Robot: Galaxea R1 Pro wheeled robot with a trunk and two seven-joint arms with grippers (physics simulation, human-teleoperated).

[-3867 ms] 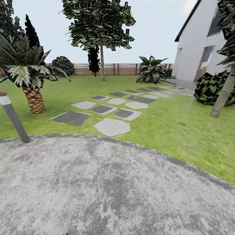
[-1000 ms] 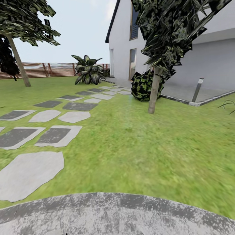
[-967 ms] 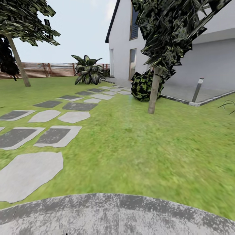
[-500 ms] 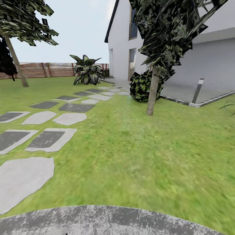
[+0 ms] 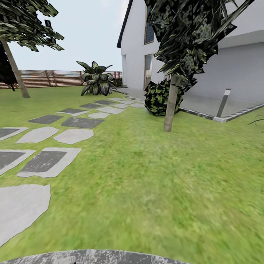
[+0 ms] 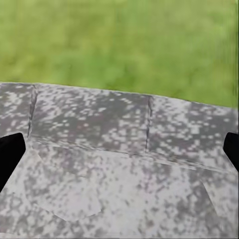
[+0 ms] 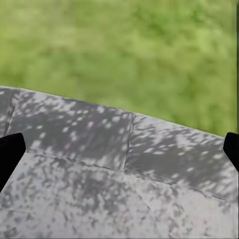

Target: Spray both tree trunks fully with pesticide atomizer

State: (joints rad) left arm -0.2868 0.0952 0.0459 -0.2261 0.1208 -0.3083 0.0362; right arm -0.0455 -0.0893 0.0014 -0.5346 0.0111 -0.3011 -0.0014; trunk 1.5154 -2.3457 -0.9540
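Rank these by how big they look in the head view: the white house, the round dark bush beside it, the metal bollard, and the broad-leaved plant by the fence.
Largest to smallest, as seen:
1. white house
2. round dark bush and broad-leaved plant, which look alike in size, so unranked; the plant stands farther off, so apparent size may mislead
3. metal bollard

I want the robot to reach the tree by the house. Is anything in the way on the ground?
Nothing visible is. Open grass runs from the grey paving edge up to the tree trunk. The stepping stones lie off to the left, the bollard to the right, and the bush stands behind the trunk.
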